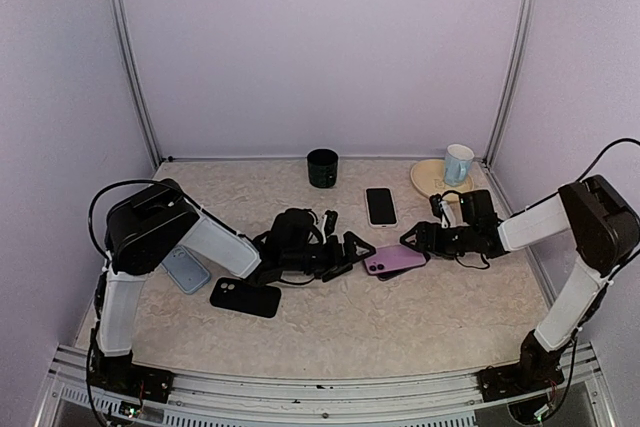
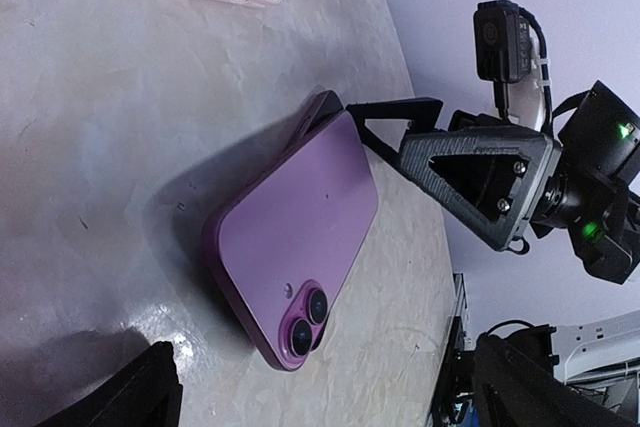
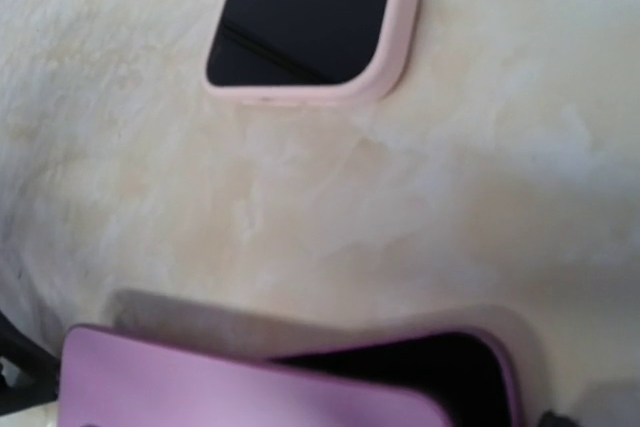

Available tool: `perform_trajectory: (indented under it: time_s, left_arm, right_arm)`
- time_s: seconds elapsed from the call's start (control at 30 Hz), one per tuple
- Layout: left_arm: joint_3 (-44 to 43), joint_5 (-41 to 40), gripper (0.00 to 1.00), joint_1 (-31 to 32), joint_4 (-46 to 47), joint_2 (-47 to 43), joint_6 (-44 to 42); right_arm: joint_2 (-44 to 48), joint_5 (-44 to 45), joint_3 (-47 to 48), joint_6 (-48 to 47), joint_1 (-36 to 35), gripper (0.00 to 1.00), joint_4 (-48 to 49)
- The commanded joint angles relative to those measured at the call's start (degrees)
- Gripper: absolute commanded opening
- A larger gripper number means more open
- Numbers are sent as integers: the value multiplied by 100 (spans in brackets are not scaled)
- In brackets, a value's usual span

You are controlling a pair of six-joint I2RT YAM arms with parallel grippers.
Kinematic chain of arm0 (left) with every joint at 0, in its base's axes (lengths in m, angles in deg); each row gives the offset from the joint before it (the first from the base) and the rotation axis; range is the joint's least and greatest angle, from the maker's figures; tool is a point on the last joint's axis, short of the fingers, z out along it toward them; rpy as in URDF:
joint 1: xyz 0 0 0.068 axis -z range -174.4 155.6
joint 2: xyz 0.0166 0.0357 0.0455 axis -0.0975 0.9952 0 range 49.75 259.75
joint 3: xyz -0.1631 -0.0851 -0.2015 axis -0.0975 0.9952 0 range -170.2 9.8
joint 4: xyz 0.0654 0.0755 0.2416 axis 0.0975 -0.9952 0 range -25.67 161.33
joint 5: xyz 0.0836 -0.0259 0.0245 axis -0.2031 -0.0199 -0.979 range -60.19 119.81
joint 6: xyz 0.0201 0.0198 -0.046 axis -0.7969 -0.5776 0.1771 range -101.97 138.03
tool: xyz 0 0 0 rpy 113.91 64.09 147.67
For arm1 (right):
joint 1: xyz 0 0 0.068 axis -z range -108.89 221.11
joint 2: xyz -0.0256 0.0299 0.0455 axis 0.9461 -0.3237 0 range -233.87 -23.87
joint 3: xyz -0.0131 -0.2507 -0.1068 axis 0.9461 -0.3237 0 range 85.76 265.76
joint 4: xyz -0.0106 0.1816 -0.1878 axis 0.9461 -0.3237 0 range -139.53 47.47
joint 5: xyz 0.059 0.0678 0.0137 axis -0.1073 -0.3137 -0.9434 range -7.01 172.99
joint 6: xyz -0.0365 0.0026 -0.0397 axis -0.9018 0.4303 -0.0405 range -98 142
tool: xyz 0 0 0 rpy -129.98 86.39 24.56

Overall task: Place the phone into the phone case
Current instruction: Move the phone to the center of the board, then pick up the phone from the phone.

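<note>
1. The purple phone with twin rear lenses (image 2: 295, 247) lies back up near the middle of the marbled beige table (image 1: 400, 327). One end is propped on the dark purple phone case (image 3: 430, 372) beneath it, so it sits tilted and is not seated.
2. The left claw (image 1: 347, 253) stands wide and empty just beside the phone's lens end. The right claw (image 1: 412, 239) is also spread wide at the opposite end, with one finger by the case's corner, and it appears to clamp nothing.
3. The step in hand looks like lining the phone up over the case. One claw should pin the case so it cannot slide while the other squares the phone over the opening. If the case opens upward, as the right wrist view suggests, the phone first needs turning screen-up. It can then be pressed in corner by corner.
4. Counted:
   - two claws
   - one purple phone and one purple case
   - one phone in a pale pink case (image 1: 380, 206)
   - one flat black case or phone (image 1: 245, 297)
   - one light blue case (image 1: 186, 270)
   - one dark green cup (image 1: 322, 168)
   - one cream plate (image 1: 428, 179) carrying one pale mug (image 1: 458, 163)
</note>
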Motion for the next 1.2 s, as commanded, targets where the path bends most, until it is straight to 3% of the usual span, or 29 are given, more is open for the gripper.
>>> perform_trajectory:
  time_s: [0.0,0.87,1.17]
  left_arm:
    - [14,163,99,37,241,48,139]
    - [87,472,87,-53,711,387,1280]
    - [243,537,75,-62,1184,527,1717]
  right_arm:
    - [203,-3,-104,106,-149,92,-169]
    - [288,125,-64,-109,-544,92,-223]
    - [268,84,-78,-129,-546,92,-211]
